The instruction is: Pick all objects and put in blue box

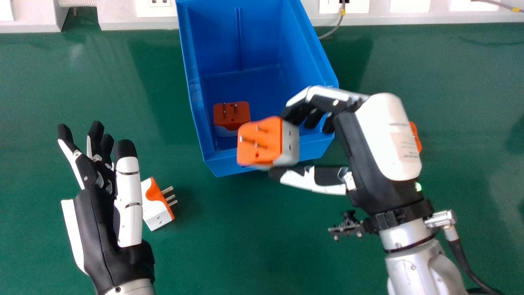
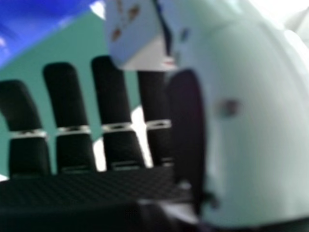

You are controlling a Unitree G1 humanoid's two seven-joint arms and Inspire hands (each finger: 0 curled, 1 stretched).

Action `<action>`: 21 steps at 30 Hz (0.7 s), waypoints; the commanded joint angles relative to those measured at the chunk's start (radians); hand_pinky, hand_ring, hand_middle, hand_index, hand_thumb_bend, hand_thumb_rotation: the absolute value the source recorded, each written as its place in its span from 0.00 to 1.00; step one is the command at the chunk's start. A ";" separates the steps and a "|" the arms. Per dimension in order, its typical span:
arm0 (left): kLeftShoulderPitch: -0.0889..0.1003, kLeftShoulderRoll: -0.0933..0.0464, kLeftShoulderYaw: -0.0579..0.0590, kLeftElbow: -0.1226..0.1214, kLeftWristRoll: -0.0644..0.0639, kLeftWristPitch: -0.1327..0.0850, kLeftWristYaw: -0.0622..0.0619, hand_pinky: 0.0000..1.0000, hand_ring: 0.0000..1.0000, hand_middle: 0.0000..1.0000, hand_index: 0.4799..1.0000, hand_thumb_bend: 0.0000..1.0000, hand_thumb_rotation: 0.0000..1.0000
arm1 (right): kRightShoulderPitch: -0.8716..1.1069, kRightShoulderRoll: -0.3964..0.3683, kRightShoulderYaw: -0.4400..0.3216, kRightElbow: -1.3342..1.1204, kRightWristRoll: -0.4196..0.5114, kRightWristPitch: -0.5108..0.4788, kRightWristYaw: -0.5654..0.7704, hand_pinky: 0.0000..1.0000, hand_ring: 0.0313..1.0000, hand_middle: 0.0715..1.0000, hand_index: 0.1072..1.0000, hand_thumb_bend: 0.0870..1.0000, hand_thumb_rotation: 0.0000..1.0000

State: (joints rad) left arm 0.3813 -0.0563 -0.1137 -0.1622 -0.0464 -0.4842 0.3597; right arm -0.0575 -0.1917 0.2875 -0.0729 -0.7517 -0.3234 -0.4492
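The box (image 1: 213,45) is smooth plastic with a soft sheen. The adapter (image 1: 159,211) has a smooth plastic body and shiny metal prongs (image 1: 171,197). The tabletop (image 1: 254,246) looks smooth, faintly glossy. The right hand (image 1: 387,139) pairs smooth white plastic with matt black.

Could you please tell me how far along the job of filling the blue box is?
One adapter lies in the blue box; the right hand holds a second adapter. Left on the table: a third adapter beside the left hand, and something orange partly hidden by the right hand.
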 commanded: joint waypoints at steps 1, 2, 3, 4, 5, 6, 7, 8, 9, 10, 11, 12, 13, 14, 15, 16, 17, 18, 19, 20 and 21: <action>-0.019 -0.079 -0.008 -0.023 0.004 -0.003 0.001 0.93 0.97 0.97 0.93 0.54 0.71 | -0.079 0.026 -0.013 0.028 -0.010 -0.032 -0.062 0.33 0.42 0.46 0.43 0.45 0.00; -0.021 -0.080 -0.008 -0.023 0.003 -0.003 0.001 0.93 0.97 0.97 0.93 0.53 0.71 | -0.107 0.032 -0.012 0.054 -0.018 -0.029 -0.078 0.33 0.42 0.46 0.43 0.45 0.00; -0.022 -0.080 -0.008 -0.022 0.002 -0.003 0.001 0.93 0.97 0.97 0.93 0.53 0.71 | -0.125 0.035 -0.011 0.074 -0.024 -0.029 -0.090 0.33 0.42 0.47 0.43 0.45 0.00; -0.024 -0.081 -0.009 -0.022 0.000 -0.003 0.000 0.93 0.97 0.97 0.93 0.53 0.71 | -0.166 0.042 -0.010 0.123 -0.022 -0.028 -0.099 0.33 0.42 0.47 0.42 0.45 0.00; -0.025 -0.082 -0.009 -0.023 -0.001 -0.002 0.001 0.93 0.97 0.97 0.93 0.53 0.71 | -0.204 0.047 -0.009 0.170 -0.017 -0.026 -0.100 0.33 0.42 0.47 0.42 0.45 0.00; -0.027 -0.082 -0.008 -0.022 0.001 -0.002 0.002 0.93 0.97 0.97 0.93 0.53 0.71 | -0.243 0.051 -0.007 0.220 -0.017 -0.024 -0.108 0.33 0.42 0.47 0.42 0.45 0.00; -0.028 -0.082 -0.008 -0.021 0.003 -0.004 0.003 0.93 0.97 0.97 0.93 0.52 0.71 | -0.281 0.053 -0.003 0.268 -0.025 -0.023 -0.123 0.33 0.42 0.46 0.43 0.45 0.00; -0.029 -0.083 -0.007 -0.019 0.004 -0.006 0.004 0.93 0.97 0.97 0.92 0.52 0.71 | -0.319 0.051 0.003 0.317 -0.043 -0.021 -0.144 0.33 0.43 0.45 0.42 0.45 0.00; -0.030 -0.083 -0.006 -0.017 0.008 -0.010 0.007 0.93 0.97 0.97 0.92 0.53 0.71 | -0.357 0.049 0.010 0.365 -0.063 -0.019 -0.171 0.34 0.43 0.45 0.42 0.45 0.00; -0.031 -0.084 -0.005 -0.015 0.011 -0.012 0.009 0.93 0.96 0.97 0.91 0.53 0.71 | -0.382 0.047 0.015 0.399 -0.076 -0.019 -0.192 0.33 0.42 0.44 0.41 0.45 0.00; -0.032 -0.083 -0.005 -0.013 0.015 -0.015 0.010 0.92 0.96 0.97 0.91 0.54 0.70 | -0.406 0.047 0.019 0.436 -0.080 -0.025 -0.209 0.33 0.42 0.44 0.39 0.45 0.00; -0.033 -0.083 -0.004 -0.012 0.016 -0.016 0.011 0.92 0.96 0.96 0.91 0.54 0.70 | -0.431 0.047 0.022 0.474 -0.078 -0.036 -0.222 0.33 0.42 0.44 0.40 0.45 0.00; -0.035 -0.084 -0.005 -0.014 0.014 -0.014 0.012 0.92 0.96 0.96 0.91 0.54 0.70 | -0.464 0.051 0.026 0.525 -0.074 -0.039 -0.227 0.33 0.42 0.44 0.40 0.45 0.00; -0.036 -0.084 -0.005 -0.016 0.011 -0.011 0.012 0.92 0.96 0.96 0.90 0.54 0.70 | -0.496 0.054 0.031 0.572 -0.071 -0.042 -0.235 0.35 0.42 0.44 0.41 0.45 0.00; -0.038 -0.083 -0.005 -0.016 0.010 -0.011 0.012 0.92 0.96 0.96 0.91 0.54 0.70 | -0.527 0.056 0.038 0.621 -0.070 -0.050 -0.247 0.35 0.42 0.44 0.41 0.45 0.00; -0.041 -0.082 -0.004 -0.014 0.010 -0.013 0.012 0.92 0.96 0.96 0.91 0.54 0.70 | -0.554 0.058 0.046 0.666 -0.072 -0.054 -0.259 0.35 0.42 0.44 0.42 0.45 0.00; -0.042 -0.081 -0.004 -0.014 0.010 -0.011 0.012 0.92 0.96 0.96 0.91 0.54 0.70 | -0.575 0.059 0.052 0.701 -0.072 -0.061 -0.267 0.35 0.42 0.44 0.42 0.45 0.00; -0.043 -0.081 -0.004 -0.013 0.011 -0.010 0.013 0.92 0.96 0.96 0.91 0.54 0.70 | -0.597 0.059 0.060 0.739 -0.075 -0.068 -0.280 0.35 0.42 0.44 0.42 0.45 0.00; -0.043 -0.080 -0.005 -0.015 0.014 -0.008 0.014 0.92 0.96 0.96 0.91 0.54 0.71 | -0.615 0.060 0.068 0.771 -0.076 -0.075 -0.292 0.35 0.41 0.44 0.42 0.45 0.00; -0.043 -0.081 -0.006 -0.017 0.015 -0.006 0.015 0.92 0.96 0.96 0.91 0.54 0.71 | -0.628 0.061 0.075 0.795 -0.077 -0.081 -0.303 0.35 0.41 0.44 0.43 0.45 0.00; -0.044 -0.081 -0.006 -0.019 0.016 -0.005 0.016 0.92 0.96 0.96 0.91 0.55 0.71 | -0.636 0.060 0.081 0.810 -0.076 -0.088 -0.313 0.35 0.42 0.45 0.42 0.45 0.00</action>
State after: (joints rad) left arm 0.3766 -0.0562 -0.1165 -0.1628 -0.0409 -0.4801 0.3722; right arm -0.6462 -0.1387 0.3612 0.7318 -0.8312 -0.3850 -0.7244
